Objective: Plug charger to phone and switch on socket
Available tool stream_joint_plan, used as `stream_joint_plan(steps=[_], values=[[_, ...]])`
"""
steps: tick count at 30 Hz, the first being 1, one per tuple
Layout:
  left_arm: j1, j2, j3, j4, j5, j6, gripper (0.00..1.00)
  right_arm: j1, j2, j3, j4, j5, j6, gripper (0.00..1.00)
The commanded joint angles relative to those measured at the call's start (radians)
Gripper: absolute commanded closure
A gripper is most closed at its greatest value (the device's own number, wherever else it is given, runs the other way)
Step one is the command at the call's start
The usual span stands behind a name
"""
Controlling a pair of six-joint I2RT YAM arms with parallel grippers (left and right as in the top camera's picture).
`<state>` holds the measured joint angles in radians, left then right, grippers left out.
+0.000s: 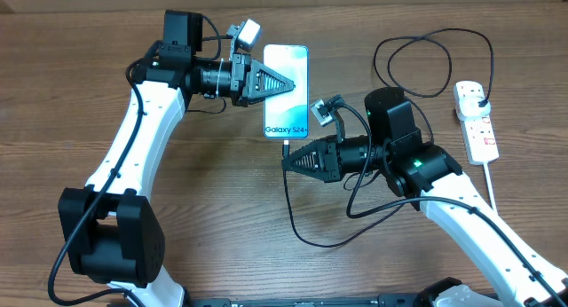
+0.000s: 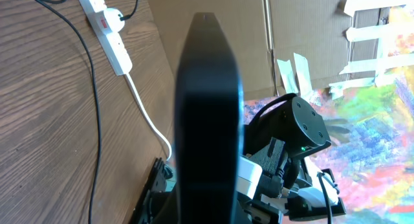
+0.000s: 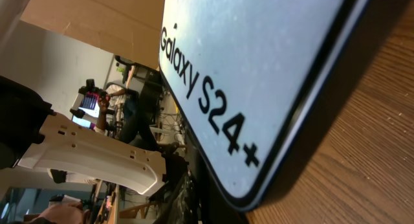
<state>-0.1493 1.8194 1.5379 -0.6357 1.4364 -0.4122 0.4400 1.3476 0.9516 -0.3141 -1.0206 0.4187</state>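
Looking down from overhead, I start at the left, where my left gripper (image 1: 291,82) is clenched to a point. Its tip lies just past the centre line of the phone (image 1: 289,60), about midway along it. My left gripper holds the phone screen up above the wooden table (image 1: 80,94), a little left of centre, with its "Galaxy S24+" lettering towards the near end. The right wrist camera sees that lettering close up.

From the phone's near edge the charger (image 1: 289,205) runs towards me, curls right under the right arm, then loops far right. Its small tip meets the phone's near edge, but I can't make out whether it is seated.

My right gripper (image 1: 285,162) is also clenched, pointing left, with its tip right at the cable just near of the phone. Whether the cable is pinched I can't say.

At the far right lies the socket (image 1: 480,129), with the charger's white plug (image 1: 479,98) in its far end. The switch positions are too small to read.
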Motion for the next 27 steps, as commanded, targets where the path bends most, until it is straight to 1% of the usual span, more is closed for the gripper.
stream_joint_plan(steps=[1, 6, 11, 16, 27], values=[[-0.009, -0.035, -0.002, 0.006, 0.066, 0.032, 0.96, -0.002, 0.002, 0.005, 0.01, -0.002, 0.001, 0.96], [-0.009, -0.035, -0.002, 0.005, 0.114, 0.062, 0.96, -0.002, 0.002, 0.005, 0.014, -0.001, 0.002, 0.96], [-0.009, -0.035, -0.002, 0.005, 0.112, 0.097, 0.95, -0.002, 0.002, 0.005, 0.014, -0.002, 0.024, 0.96], [-0.008, -0.035, -0.002, 0.005, 0.071, 0.098, 0.96, -0.002, 0.001, 0.005, 0.014, -0.032, 0.024, 0.96], [-0.009, -0.035, -0.002, 0.005, 0.076, 0.098, 0.96, -0.002, 0.001, 0.005, 0.026, -0.035, 0.027, 0.96]])
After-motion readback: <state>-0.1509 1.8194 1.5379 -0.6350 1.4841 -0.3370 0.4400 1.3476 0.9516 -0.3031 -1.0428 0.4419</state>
